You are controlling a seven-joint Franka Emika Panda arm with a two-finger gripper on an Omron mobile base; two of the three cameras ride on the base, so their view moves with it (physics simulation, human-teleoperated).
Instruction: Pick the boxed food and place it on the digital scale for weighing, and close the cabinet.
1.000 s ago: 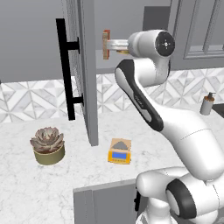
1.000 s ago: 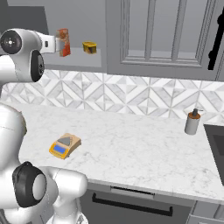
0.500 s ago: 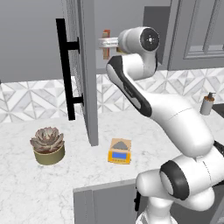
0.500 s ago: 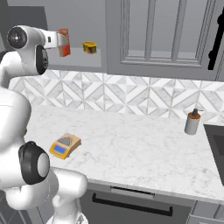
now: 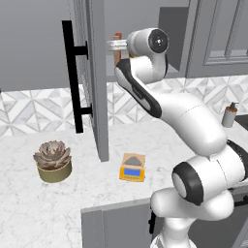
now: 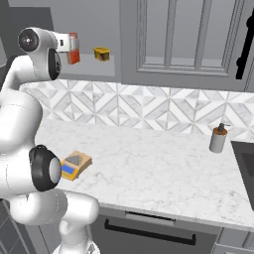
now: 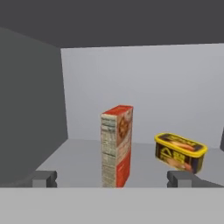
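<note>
Hand view: the tool (image 7: pixel 112 179) gapes wide, its fingertips either side of the boxed food (image 7: pixel 117 145), upright near the cabinet shelf's (image 7: pixel 65 159) front edge. A yellow tin (image 7: pixel 180 152) stands just beside it. The digital scale (image 5: pixel 132 167) lies on the counter (image 5: pixel 63 203) beside the open cabinet door's (image 5: pixel 96 72) edge.

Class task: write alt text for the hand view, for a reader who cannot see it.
Inside an open grey cabinet, a tall red-orange boxed food stands upright on the shelf, centred between the gripper and its wide-open jaws. A squat yellow tin sits apart to its right, further back.
</note>
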